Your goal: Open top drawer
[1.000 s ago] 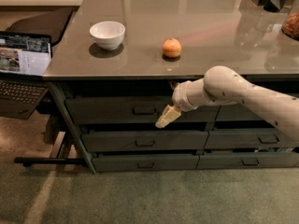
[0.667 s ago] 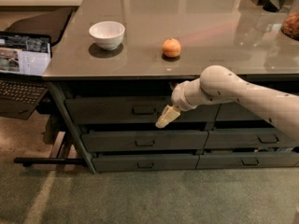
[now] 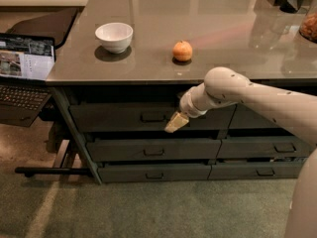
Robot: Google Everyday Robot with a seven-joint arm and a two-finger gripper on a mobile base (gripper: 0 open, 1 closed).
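One gripper [image 3: 177, 122]: in front of the top drawer [image 3: 114, 117], just right of its handle [image 3: 152, 117]; whether it grips anything is unclear.
Top drawer: uppermost at left, directly under the counter [image 3: 223, 33].
Counter: bowl [image 3: 114, 36], orange [image 3: 183, 50], well apart.

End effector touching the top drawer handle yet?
Cannot tell. Camera view shows the end effector just right of the handle, in front of the top drawer; no contact or gap shows plainly.
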